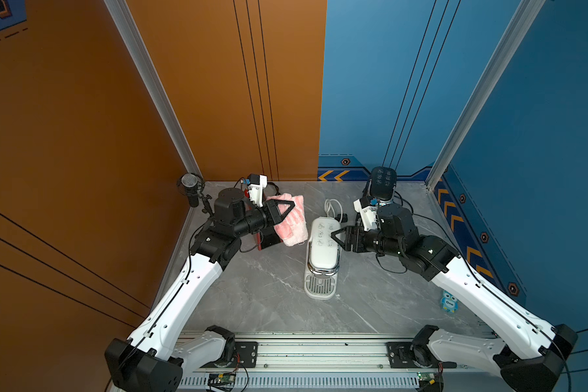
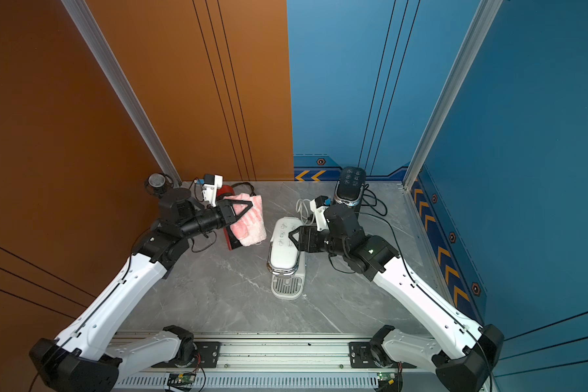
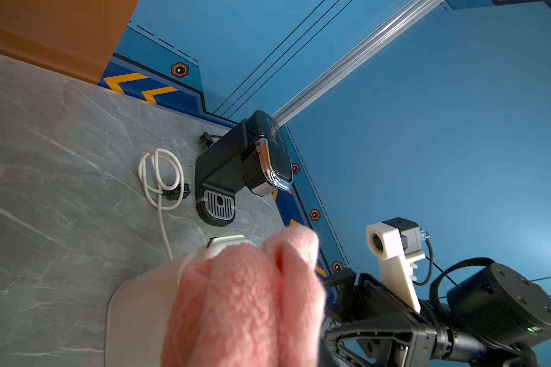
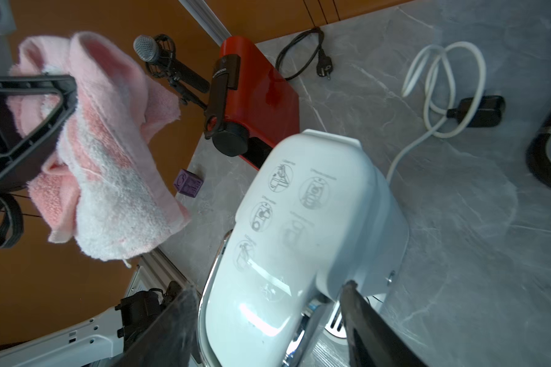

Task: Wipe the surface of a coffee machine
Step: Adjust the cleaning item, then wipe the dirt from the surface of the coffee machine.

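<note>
Microphone (image 1: pixel 189 181) set in the back-left corner of the worktop (image 1: pixel 269 298), red coffee machine (image 4: pixel 258 85) placed nearby, purple cube (image 4: pixel 188 184) laid by the left edge, black coffee machine (image 1: pixel 382 183) stood at the back edge, small blue figure (image 1: pixel 449 302) seen by the right edge.

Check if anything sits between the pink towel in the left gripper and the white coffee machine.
Nothing in the gap: the pink terry towel, clamped in the left gripper, hangs beside the white plastic coffee machine. But the open right gripper sits over the right edge of its top, covering some surface.
</note>
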Tool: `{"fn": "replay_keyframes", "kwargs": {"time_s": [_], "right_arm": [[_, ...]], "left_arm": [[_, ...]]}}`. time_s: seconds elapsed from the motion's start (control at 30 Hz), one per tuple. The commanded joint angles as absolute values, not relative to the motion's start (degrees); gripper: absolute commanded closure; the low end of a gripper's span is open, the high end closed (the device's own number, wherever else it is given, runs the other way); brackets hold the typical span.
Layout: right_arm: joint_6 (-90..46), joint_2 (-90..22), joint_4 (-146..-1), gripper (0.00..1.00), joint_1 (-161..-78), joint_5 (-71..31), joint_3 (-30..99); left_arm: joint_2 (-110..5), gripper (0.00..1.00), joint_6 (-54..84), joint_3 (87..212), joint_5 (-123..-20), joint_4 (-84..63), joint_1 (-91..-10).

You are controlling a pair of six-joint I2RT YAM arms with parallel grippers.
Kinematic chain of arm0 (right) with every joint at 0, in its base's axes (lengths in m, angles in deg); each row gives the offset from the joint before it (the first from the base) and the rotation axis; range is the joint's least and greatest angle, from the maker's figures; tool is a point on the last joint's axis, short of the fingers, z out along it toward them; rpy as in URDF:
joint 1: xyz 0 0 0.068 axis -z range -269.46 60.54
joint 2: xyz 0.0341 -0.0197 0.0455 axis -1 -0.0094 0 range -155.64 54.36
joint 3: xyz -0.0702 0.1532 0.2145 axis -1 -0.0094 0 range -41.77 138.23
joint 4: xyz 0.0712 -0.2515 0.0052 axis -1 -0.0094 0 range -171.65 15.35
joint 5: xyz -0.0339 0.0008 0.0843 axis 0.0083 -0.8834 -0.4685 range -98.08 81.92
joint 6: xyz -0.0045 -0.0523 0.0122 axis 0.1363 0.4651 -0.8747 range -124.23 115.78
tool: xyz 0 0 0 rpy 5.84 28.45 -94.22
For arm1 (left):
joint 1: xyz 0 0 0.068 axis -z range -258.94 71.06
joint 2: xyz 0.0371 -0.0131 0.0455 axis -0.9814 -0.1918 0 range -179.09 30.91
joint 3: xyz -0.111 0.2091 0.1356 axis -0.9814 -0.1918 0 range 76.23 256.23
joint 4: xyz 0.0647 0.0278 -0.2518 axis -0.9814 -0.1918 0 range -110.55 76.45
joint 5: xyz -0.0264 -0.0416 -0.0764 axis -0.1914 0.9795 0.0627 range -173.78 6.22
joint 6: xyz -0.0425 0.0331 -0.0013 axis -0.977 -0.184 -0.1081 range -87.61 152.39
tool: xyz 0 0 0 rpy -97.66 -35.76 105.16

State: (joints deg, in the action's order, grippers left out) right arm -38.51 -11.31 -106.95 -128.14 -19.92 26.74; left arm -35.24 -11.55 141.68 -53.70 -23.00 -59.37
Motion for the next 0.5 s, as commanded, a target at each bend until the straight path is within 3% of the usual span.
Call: {"fn": "replay_keyframes", "kwargs": {"time_s": [0.0,0.47], "right_arm": [[-37.27,-11.54,-113.06,0.27,-128.31,-14.11,26.00],[-35.60,-23.47,-111.39,0.22,-128.57,-8.85,31.56]], "left_arm": [[-39.09,1.00,-10.01,141.66,-53.58,-23.57,-59.12],[-49.32,1.00,-8.55,138.09,-57.98,-20.63,-54.65]]}}
